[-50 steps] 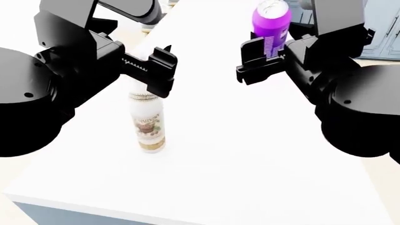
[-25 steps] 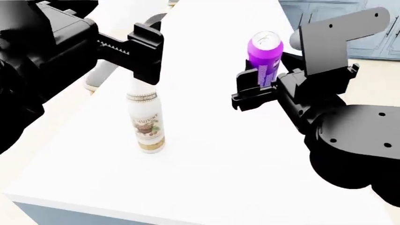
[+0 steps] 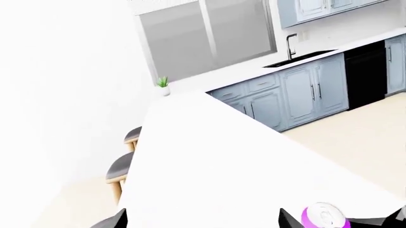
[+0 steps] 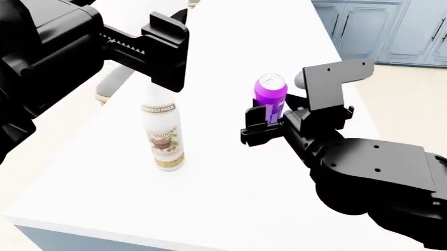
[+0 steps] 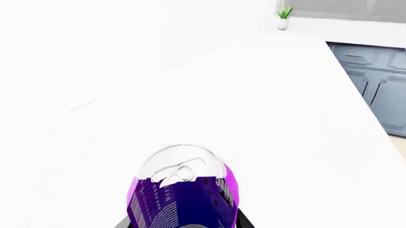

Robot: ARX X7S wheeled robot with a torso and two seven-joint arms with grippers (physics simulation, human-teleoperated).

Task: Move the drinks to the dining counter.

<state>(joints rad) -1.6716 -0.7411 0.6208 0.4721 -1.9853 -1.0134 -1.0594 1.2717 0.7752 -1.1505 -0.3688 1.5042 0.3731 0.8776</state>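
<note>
The tall white bottle (image 4: pixel 165 137) with a brown label stands upright on the dining counter (image 4: pixel 223 188), near its left edge. My left gripper (image 4: pixel 167 57) hangs open above the bottle's neck with nothing between its fingers. In the left wrist view its fingertips (image 3: pixel 118 220) are spread wide over the counter (image 3: pixel 209 156), and the bottle is out of sight there. My right gripper (image 4: pixel 269 116) is shut on the purple can (image 4: pixel 270 93), held upright over the counter's middle. Seen from the right wrist, the can (image 5: pixel 184 190) fills the space between the jaws. Whether it touches the counter I cannot tell.
Grey round stools (image 3: pixel 120 168) line the counter's left side; one shows below my left arm (image 4: pixel 112 86). Blue-grey cabinets (image 4: pixel 391 31) with a sink tap (image 3: pixel 290 45) and a black appliance (image 3: pixel 364 71) stand beyond. A small plant (image 5: pixel 284 13) sits at the far end. The counter's near edge (image 4: pixel 104 230) is close.
My right gripper has brought the can down and to the left, toward the counter's middle. My left gripper has risen off the bottle's neck; the bottle has stayed put.
</note>
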